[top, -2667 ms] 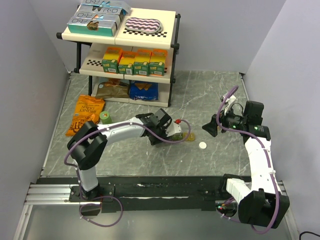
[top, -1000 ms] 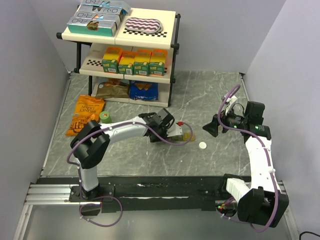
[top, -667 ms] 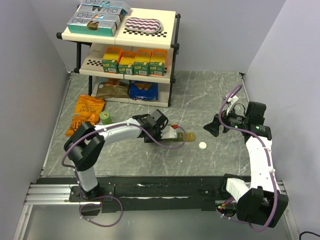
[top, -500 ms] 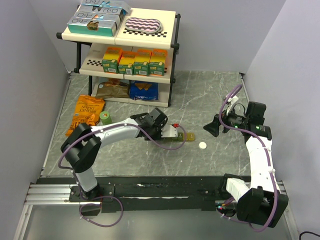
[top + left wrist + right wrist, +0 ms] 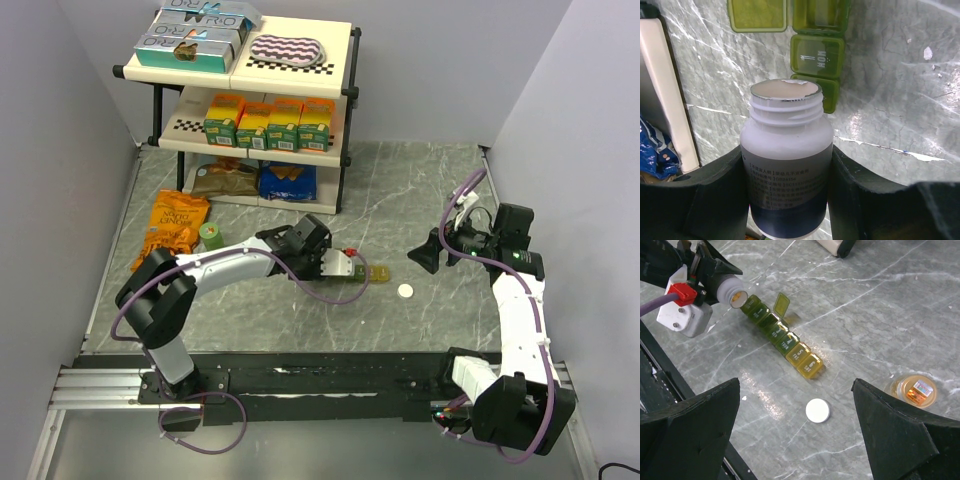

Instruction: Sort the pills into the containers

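The left gripper [image 5: 787, 205] is closed on a white pill bottle [image 5: 786, 150]. The bottle is clamped between the two fingers [image 5: 710, 195] at its labelled body, with the uncapped, threaded neck pointing away from them. The mouth is filled by a pale disc with a foil rim; whether this is a seal or the contents cannot be told. Just beyond the mouth, the containers [image 5: 782, 337] are laid out as a green-to-yellow strip, with the olive end nearest the neck. One compartment [image 5: 820, 14] past the fingertips is shown with its lid [image 5: 757, 15] swung open, and no pill can be made out in it. The other lids are shut. Farther out, past the yellow end of the strip, a white cap [image 5: 818, 410] is lying on the table [image 5: 880, 315]. The right gripper [image 5: 796, 385] is held spread wide and empty, well apart from the strip. The task is judged to be at an early stage: the bottle is uncapped and one compartment is opened, but no pills are seen delivered and every compartment is left to fill.
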{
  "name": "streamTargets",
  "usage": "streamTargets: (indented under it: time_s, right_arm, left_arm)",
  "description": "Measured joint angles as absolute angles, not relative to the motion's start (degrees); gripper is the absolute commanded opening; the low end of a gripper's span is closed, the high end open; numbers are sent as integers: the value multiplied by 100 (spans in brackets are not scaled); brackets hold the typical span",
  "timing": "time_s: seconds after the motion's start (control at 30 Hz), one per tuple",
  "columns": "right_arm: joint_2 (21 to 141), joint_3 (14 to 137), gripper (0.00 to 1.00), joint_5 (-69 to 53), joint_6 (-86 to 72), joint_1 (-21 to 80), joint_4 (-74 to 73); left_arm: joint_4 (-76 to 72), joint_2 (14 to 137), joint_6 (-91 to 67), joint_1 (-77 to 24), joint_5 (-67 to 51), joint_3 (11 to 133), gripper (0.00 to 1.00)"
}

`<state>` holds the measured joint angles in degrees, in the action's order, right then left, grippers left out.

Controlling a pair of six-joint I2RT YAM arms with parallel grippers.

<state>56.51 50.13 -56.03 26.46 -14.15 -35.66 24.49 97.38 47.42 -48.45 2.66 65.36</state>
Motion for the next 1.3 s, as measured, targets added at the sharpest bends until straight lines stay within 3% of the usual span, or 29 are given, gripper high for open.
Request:
streamTargets:
  time_s: [0.5, 1.3]
  right_arm:
    - [5664, 5013, 100, -5664, 2646, -1522, -3579]
    - [5741, 5013, 100, -5817, 2646, -1629, -3627]
  left_arm:
    - [2880, 10567, 4644, -5081, 331, 7371, 1]
    - [3548, 10676, 3931, -5328, 779, 7859, 1]
